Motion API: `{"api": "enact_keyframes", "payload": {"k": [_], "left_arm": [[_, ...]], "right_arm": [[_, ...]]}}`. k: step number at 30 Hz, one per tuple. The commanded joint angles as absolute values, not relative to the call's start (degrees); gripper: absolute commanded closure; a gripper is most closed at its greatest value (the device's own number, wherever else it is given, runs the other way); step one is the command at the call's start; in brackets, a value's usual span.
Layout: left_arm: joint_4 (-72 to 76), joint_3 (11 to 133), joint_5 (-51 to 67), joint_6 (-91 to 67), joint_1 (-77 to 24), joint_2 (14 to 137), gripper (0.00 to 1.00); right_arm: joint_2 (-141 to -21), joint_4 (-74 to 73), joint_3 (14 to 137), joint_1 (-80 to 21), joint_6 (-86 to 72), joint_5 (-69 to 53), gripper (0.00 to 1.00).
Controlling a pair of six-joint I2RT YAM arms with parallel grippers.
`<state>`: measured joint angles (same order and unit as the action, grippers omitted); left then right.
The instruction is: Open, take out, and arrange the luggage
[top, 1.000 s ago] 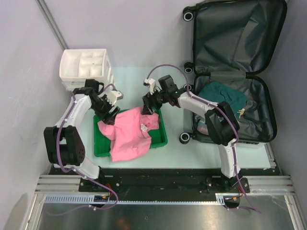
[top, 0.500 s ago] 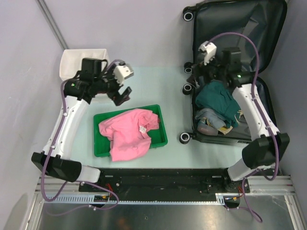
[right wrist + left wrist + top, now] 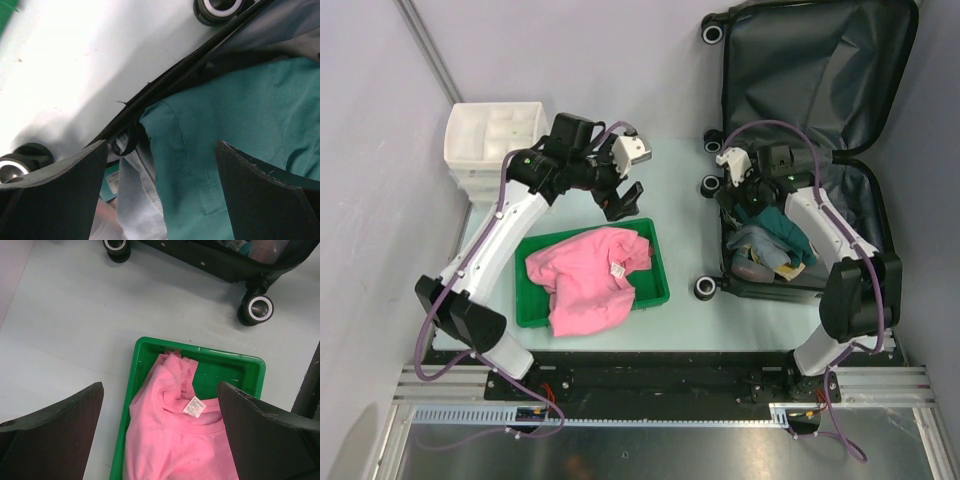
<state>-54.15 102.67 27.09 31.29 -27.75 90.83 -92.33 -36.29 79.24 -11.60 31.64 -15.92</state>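
Swung inward since the earlier frame, the left claw (image 3: 624, 198) is now held above the 12 o'clock edge of the flat green plastic tray (image 3: 658, 288). The right claw (image 3: 738, 198) has been lowered from the hinge line to the 9 o'clock rim of the luggage (image 3: 820, 70), the large hard-shell suitcase with dark grey fabric lining laid open at 1 to 3 o'clock on the pale counter (image 3: 685, 235). The left claw's fingers are seen spread wide with nothing between them, and the crumpled pink cotton T-shirt (image 3: 585, 275) is left lying in the tray beneath. The right claw's fingers are likewise apart, set either side of the rumpled teal fabric garment (image 3: 225, 125), which is not yet clamped

Trouble is judged most likely at that rim. The teal garment is draped against the black zip edge (image 3: 200, 54), so the zip could be pinched along with the cloth and the wheeled case dragged. The pale grey garment (image 3: 135, 200) underneath could also be gathered, so that two pieces would be lifted at once

Counted: two arms, two claws, one suitcase, four black wheels (image 3: 704, 288), one tray, one pink T-shirt, one white compartmented plastic drawer box (image 3: 495, 140) at 10 o'clock, and at least two garments in the case; any more cannot be told apart
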Motion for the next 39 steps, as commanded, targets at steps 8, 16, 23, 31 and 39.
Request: {"api": "enact_keyframes", "payload": {"k": [8,16,23,31,39], "left_arm": [[-50.45,105.82,26.28,25.76,-27.77,90.0,0.0],[-39.56,107.05,24.51,22.23,-27.77,90.53,0.0],[-37.27,111.44,45.48,31.79,-29.08,95.97,0.0],[-35.51,118.38,41.31,52.9,-40.25,106.95,0.0],[-30.77,128.67,40.87,60.18,-45.26,118.12,0.0]], "right_arm": [[-98.09,-29.37,77.34,-10.55,39.55,-10.02,0.21],[-92.82,-26.63,77.34,-3.09,34.2,-18.7,0.78],[-87.28,-26.11,77.34,7.37,29.01,-41.64,1.0],[-84.29,-27.68,77.34,10.9,28.3,-58.16,1.0],[-81.21,-34.44,77.08,8.79,33.12,-66.87,1.0]]}}
